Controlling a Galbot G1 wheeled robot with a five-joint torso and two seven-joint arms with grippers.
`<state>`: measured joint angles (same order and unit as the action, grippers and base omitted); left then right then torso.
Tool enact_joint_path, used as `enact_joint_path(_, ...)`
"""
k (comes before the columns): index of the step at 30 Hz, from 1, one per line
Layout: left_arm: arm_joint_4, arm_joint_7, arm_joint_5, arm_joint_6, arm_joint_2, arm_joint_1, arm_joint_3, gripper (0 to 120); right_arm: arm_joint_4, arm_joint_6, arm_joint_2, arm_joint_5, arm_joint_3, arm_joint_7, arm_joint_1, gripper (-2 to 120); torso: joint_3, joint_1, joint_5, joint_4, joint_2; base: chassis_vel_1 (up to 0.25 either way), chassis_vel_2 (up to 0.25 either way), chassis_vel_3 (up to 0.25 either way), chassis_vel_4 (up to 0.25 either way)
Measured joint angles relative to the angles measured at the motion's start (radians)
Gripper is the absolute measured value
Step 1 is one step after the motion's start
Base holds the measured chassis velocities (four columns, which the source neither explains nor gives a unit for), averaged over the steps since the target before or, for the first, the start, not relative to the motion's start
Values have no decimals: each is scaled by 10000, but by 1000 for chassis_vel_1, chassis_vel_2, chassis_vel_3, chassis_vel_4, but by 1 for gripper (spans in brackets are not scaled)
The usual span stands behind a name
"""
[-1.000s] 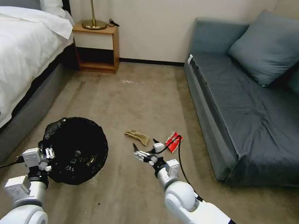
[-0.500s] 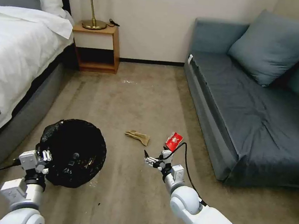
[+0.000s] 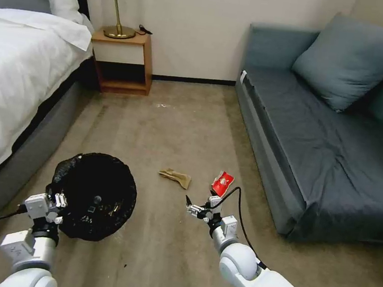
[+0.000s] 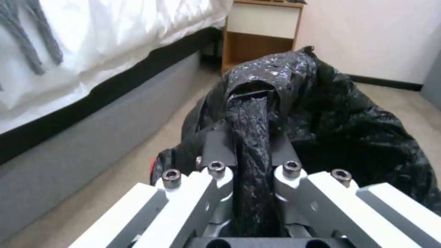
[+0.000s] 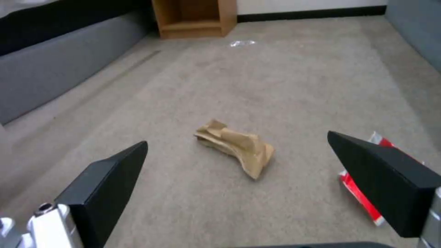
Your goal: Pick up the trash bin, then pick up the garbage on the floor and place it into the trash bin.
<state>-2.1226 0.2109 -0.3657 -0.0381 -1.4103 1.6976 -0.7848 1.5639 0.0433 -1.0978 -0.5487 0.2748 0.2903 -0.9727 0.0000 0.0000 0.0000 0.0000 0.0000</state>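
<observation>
A: Since the right gripper (image 3: pixel 197 205) hangs low over the carpet with its jaws wide apart and nothing between them, what lies closest ahead of it?

B: Straight out past the fingertips (image 5: pixel 119 165) sits the crumpled paper (image 5: pixel 235 146), roughly centred in the gap. Just off the gripper's outer side, near one fingertip, lies the red packet (image 5: pixel 363 181), flat on the carpet.

A: How would you expect those two to handle?

B: Both look very light. The paper seems soft and springy, already folded into a ridge, so I'd close across that raised middle fold, not on a thin edge. The packet looks slick and flat, and probably harder: it may slide on the carpet, so I'd pinch a lifted corner or edge.

A: And the left gripper (image 3: pixel 56 201)?

B: It's clamped on a bunched fold of black bag at the near rim of the bin (image 3: pixel 95 187), holding the bin out in front of that arm, beside the bed (image 3: pixel 19 71). The bag (image 4: pixel 321 113) is thin and crinkly, so the hold is on liner, which could slip or stretch.

A: Where's the bin relative to the working hand?

B: Well off to its inner side, mouth open upward, across bare carpet from the paper.
</observation>
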Motion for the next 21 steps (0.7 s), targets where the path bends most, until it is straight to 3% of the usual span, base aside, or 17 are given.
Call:
enact_joint_path(8,325,10,343,284,13,-30,-33,7,-84,91,-112,222,9,-13,-43,100,0,-1,0,0,0,-60,70,73,-75)
enact_joint_path(21,522,47,201,421,103,62,-118,7,29,143,-239,568,14,-46,-105,100,0,0,0,0,0,-72,68,68,-74)
